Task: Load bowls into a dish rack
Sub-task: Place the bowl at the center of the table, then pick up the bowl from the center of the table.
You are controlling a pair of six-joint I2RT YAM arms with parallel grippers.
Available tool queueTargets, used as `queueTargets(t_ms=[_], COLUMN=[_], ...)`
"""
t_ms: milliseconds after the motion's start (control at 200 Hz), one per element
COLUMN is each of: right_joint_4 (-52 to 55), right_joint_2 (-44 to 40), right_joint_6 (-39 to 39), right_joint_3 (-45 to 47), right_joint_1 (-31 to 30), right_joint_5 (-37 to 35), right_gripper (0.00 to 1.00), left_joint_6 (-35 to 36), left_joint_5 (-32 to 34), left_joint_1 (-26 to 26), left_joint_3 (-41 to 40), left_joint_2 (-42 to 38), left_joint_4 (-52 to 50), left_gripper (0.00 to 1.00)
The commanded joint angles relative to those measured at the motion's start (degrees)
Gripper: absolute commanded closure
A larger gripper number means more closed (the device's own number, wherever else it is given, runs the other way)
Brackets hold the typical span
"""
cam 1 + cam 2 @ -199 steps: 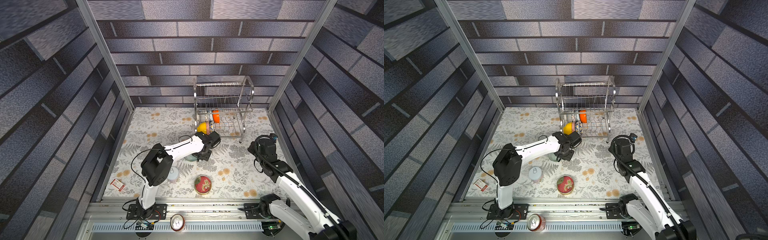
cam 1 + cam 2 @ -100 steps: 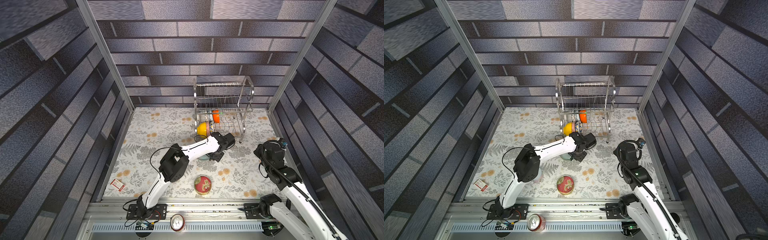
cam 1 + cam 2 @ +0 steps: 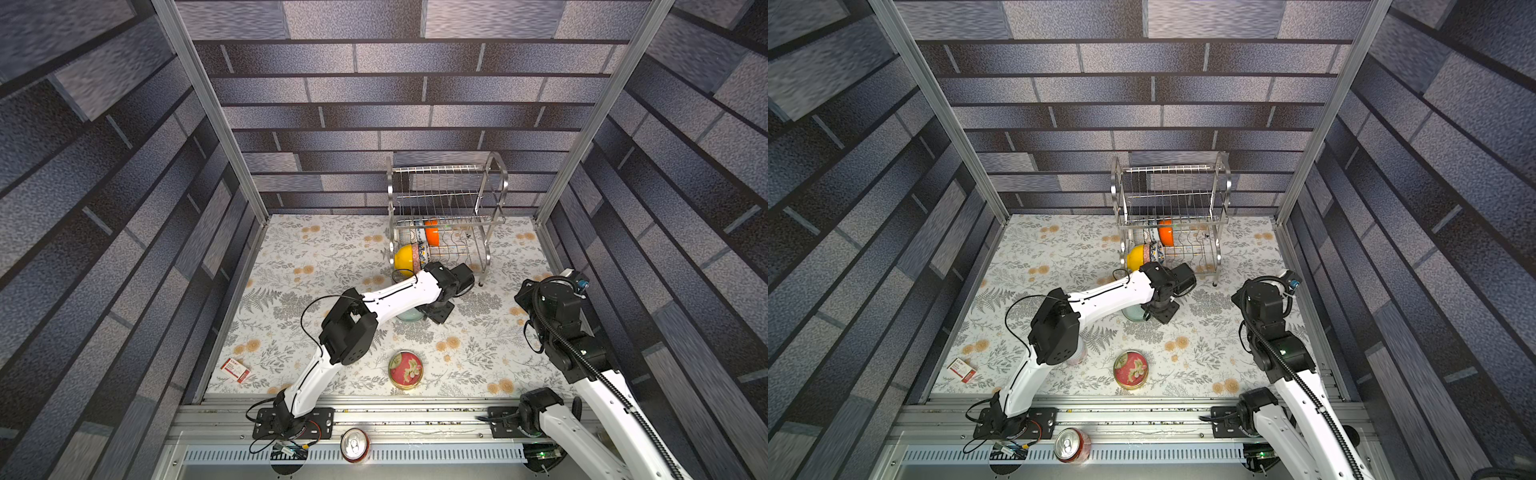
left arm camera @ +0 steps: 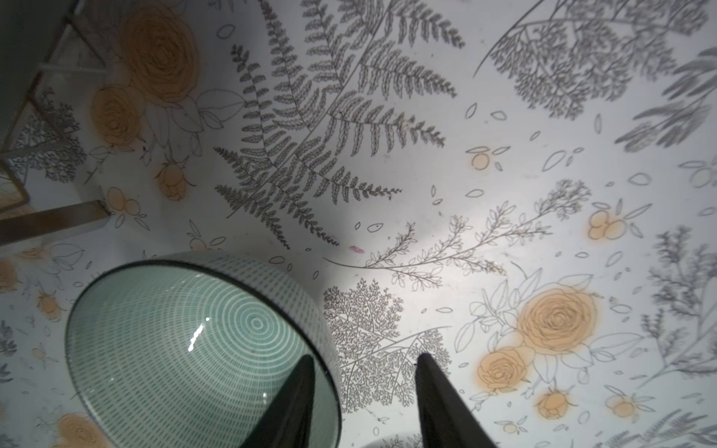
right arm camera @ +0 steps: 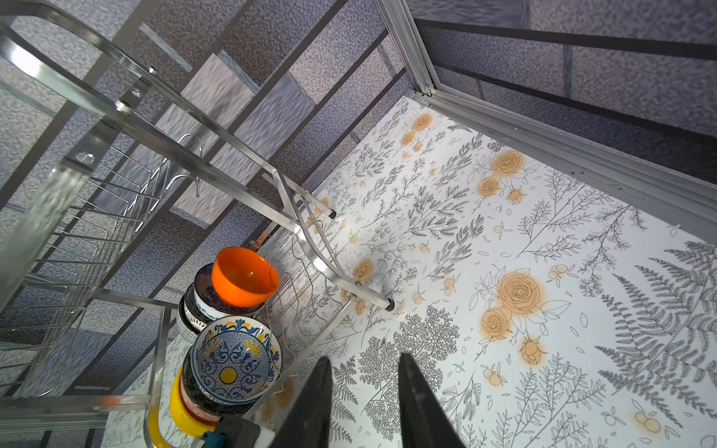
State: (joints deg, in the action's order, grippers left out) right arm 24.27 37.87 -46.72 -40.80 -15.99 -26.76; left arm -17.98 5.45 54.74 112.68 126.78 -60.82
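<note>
A pale green bowl (image 4: 201,341) stands upright on the floral mat in front of the dish rack (image 3: 494,176); in both top views it is half hidden under my left arm (image 3: 1133,315). My left gripper (image 4: 364,360) is open and straddles the bowl's rim, one finger (image 4: 302,384) inside and the other outside, with a gap at the rim. On the rack's lower shelf stand an orange bowl (image 5: 242,277), a blue and yellow floral bowl (image 5: 232,364), a yellow bowl (image 3: 403,257) and dark patterned ones. My right gripper (image 5: 364,362) is open and empty over the mat beside the rack's foot.
A flat red round tin (image 3: 405,369) lies near the front. A small red and white box (image 3: 235,370) lies at the front left. A drink can (image 3: 354,444) sits on the front rail. The rack's upper shelf (image 3: 1167,187) holds nothing. Brick-patterned walls close in three sides.
My left arm reached further right and carried the green bowl a little that way; its jaws then opened off the rim. My right arm drew back to the right.
</note>
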Motion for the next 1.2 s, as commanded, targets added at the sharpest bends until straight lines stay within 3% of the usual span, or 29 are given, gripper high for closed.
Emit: queueTargets(t_ms=[0, 125, 366, 661, 746, 997, 1197], right_joint_4=[1.3, 1.2, -3.1, -9.0, -10.0, -6.1, 0.7], right_joint_2=[-0.6, -0.7, -0.7, 10.9, 15.5, 32.9, 45.0], right_joint_6=[-0.6, -0.2, 5.2, 6.8, 8.7, 16.4, 23.0], right_joint_3=[-1.3, -1.3, 2.6, 4.5, 2.7, -9.3, -19.6], right_joint_1=[0.3, 0.2, 0.3, -0.9, -3.5, -15.0, -24.7], right_joint_5=[-0.3, 0.9, 11.1, 25.8, 27.3, 30.2, 27.9], right_gripper=[0.68, 0.68, 0.66, 0.67, 0.67, 0.67, 0.67], left_joint_6=[-3.8, -6.3, -11.3, -16.0, -17.4, -20.0, -19.7], left_joint_5=[-6.6, -10.6, -19.0, -22.5, -22.6, -20.4, -18.7], left_joint_1=[-3.3, -6.3, -14.2, -23.8, -26.3, -33.6, -40.1], left_joint_3=[-3.8, -11.8, -31.5, -45.5, -47.4, -51.3, -51.0], left_joint_2=[-9.8, -16.8, -29.8, -40.3, -42.1, -48.3, -50.2], left_joint_4=[5.2, 11.4, 25.2, 32.7, 33.6, 34.4, 28.9], left_gripper=[0.47, 0.37, 0.2, 0.05, 0.0, 0.0, 0.0])
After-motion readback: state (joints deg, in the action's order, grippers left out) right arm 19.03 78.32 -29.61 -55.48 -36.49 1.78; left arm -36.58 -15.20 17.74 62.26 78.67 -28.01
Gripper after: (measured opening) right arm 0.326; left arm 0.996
